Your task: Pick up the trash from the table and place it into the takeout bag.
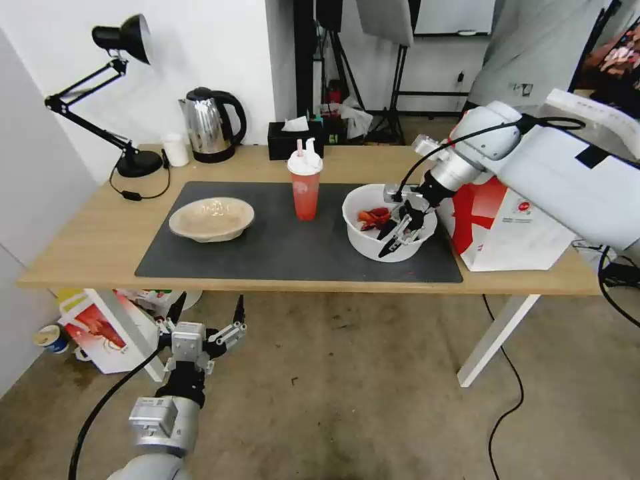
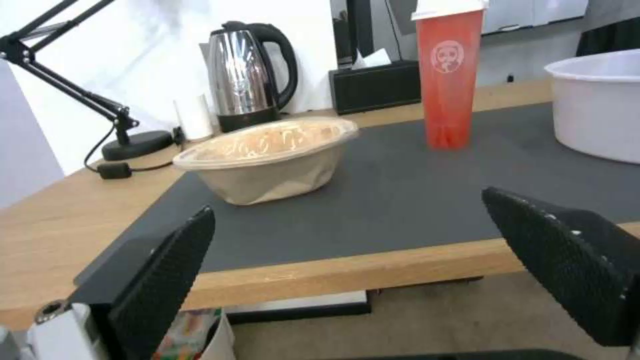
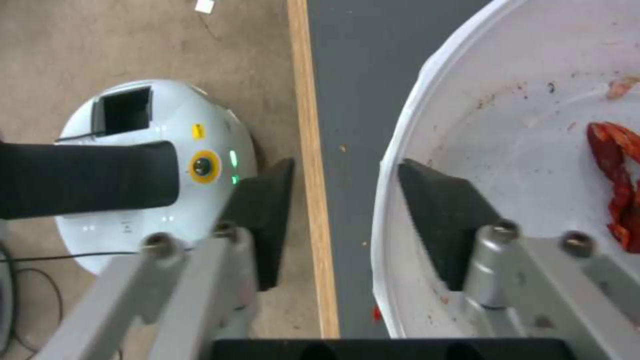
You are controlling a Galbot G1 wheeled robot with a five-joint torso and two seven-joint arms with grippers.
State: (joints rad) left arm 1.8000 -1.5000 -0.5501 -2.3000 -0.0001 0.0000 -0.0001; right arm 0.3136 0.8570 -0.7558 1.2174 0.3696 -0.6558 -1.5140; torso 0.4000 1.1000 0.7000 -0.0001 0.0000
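Observation:
The deep white bowl (image 1: 363,243) with red crayfish shells (image 1: 373,217) stands on the dark mat (image 1: 280,250) at the table's (image 1: 87,250) right. My right gripper (image 1: 395,241) is open astride its near rim: one finger (image 3: 433,210) is inside the bowl (image 3: 533,125), the other (image 3: 267,210) outside. The red white-lidded cup (image 1: 305,190) stands mid-mat and the tan pulp bowl (image 1: 212,219) lies to its left. The takeout bag (image 1: 513,230) stands at the table's right end, behind my right arm. My left gripper (image 1: 207,313) hangs open below the table's front edge, facing the tan bowl (image 2: 267,160).
A black desk lamp (image 1: 127,100), a small white cup (image 1: 176,149), a steel kettle (image 1: 210,127) and a black tissue box (image 1: 295,139) line the table's back. A white box printed with a red crayfish (image 1: 100,333) sits on the floor at left. Cables (image 1: 507,407) trail by the white table leg (image 1: 493,340).

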